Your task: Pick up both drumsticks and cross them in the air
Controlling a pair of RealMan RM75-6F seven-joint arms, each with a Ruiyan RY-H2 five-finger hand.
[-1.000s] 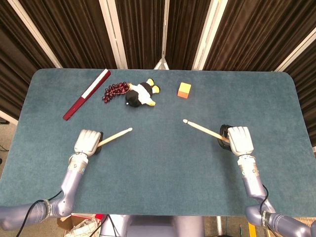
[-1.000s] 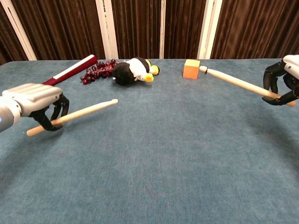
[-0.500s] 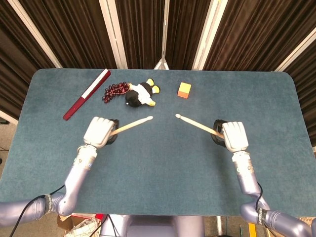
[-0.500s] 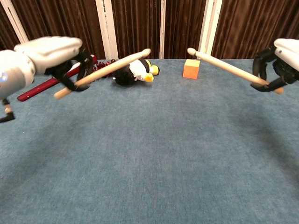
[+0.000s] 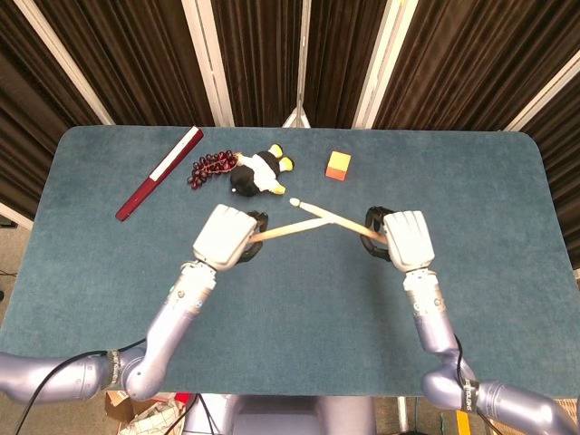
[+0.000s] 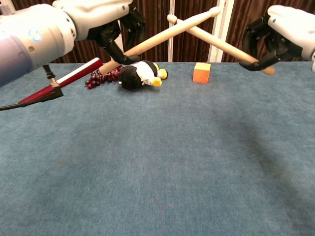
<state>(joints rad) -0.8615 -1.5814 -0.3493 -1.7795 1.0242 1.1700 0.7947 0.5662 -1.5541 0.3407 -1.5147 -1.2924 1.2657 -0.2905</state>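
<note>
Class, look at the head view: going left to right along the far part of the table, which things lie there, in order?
Red stick → beads → penguin toy → orange block.

A: What is hidden? In the head view, the white back of the left hand (image 5: 225, 236) covers the butt of its drumstick (image 5: 281, 230), and the right hand (image 5: 407, 240) does the same to its own stick (image 5: 337, 220).

B: In the chest view, the left forearm (image 6: 29, 42) runs off the left edge. Whether the 2 sticks touch at the crossing cannot be told.
</note>
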